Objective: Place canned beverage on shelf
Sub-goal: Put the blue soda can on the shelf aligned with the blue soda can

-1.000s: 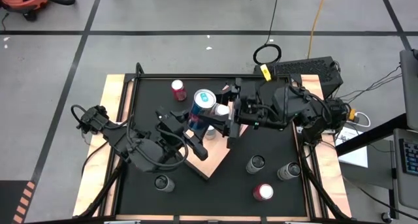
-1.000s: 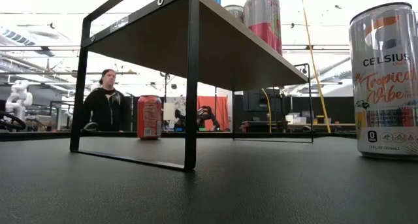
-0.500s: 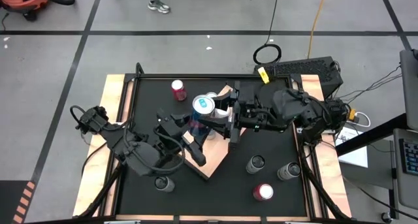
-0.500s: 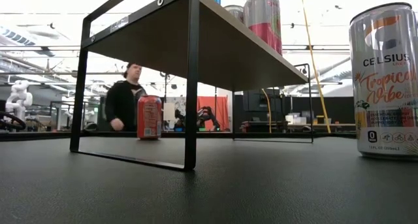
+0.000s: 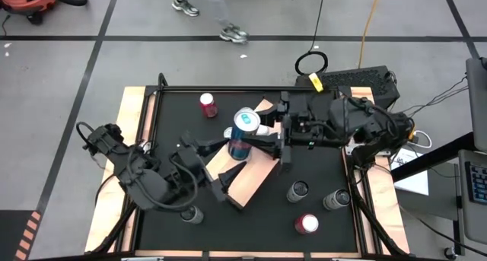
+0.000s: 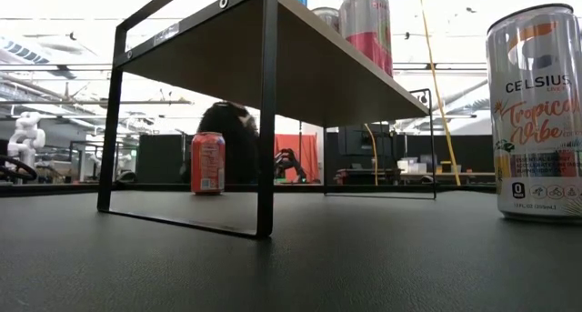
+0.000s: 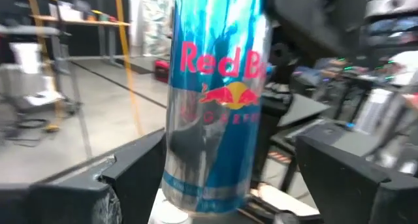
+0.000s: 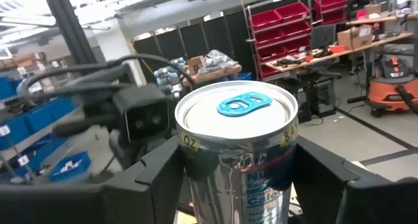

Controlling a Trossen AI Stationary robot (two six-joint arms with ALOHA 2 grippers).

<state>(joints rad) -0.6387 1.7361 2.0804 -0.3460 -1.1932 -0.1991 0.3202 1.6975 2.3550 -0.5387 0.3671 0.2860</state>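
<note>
High view: I see the Red Bull can (image 5: 242, 132) upright over the shelf (image 5: 255, 173), the right gripper (image 5: 259, 136) fingers clamping it for placement; the left gripper (image 5: 215, 167) fingers spread, empty, beside it.

Red Bull can (image 7: 219, 93) between open claw (image 7: 248, 185) fingers

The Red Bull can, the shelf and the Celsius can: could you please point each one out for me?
Red Bull can (image 7: 219, 100), left wrist view, on its printed logo.
shelf (image 5: 255, 177), high view, on the bare wooden top.
Celsius can (image 6: 536, 121), low view, on its label.
</note>
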